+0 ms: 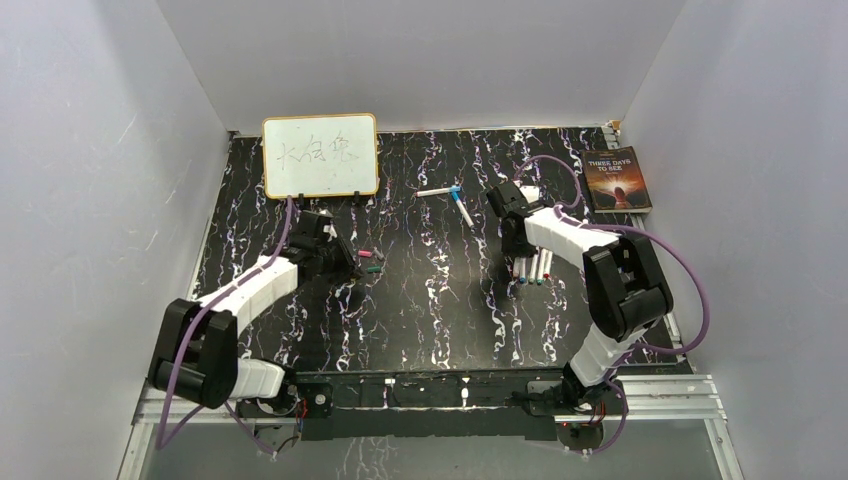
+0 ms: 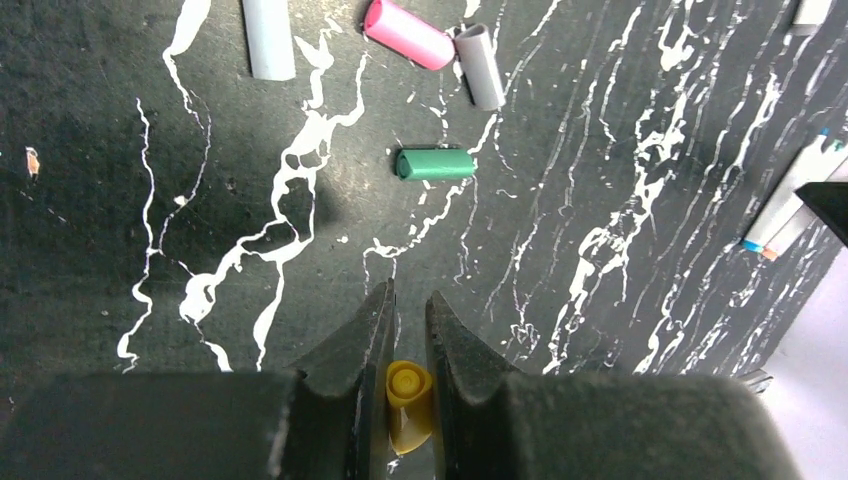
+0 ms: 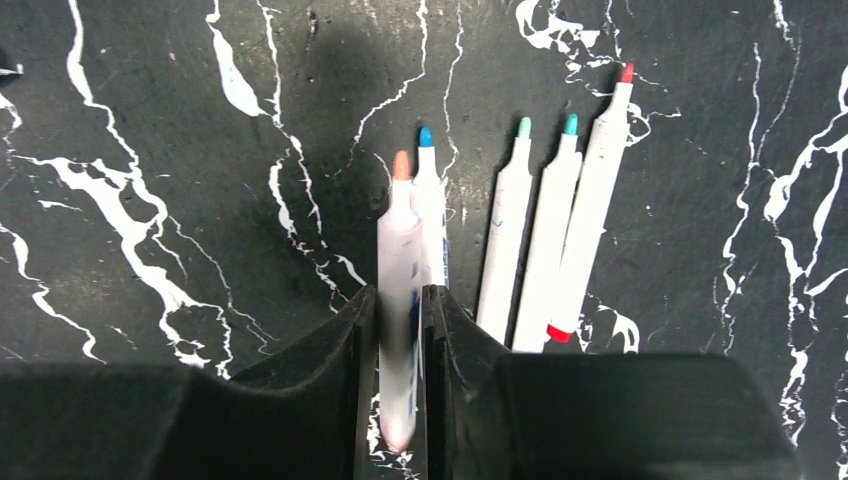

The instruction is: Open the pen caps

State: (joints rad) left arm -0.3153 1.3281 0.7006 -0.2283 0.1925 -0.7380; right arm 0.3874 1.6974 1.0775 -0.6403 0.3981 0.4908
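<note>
Two grasps matter: the left pincer [image 2: 408, 295] is clenched on the yellow cap [image 2: 408, 400], with the green cap [image 2: 435, 164] and pink cap [image 2: 407, 33] lying on the table [image 2: 100, 250] straight ahead of its tips. The right pincer [image 3: 400, 290] has the orange-tipped pen [image 3: 399, 230] between its jaws, blurred, so we cannot tell whether it grips. Its long axis runs parallel to the blue-tipped pen [image 3: 432, 220] just beside it.

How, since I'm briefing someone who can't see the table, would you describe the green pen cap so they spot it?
From the whiteboard at the far left, come nearer to the left end effector. Just ahead of its tips lies the green cap, on its side. It lies alone; the pink cap and a grey piece sit together farther off.
</note>
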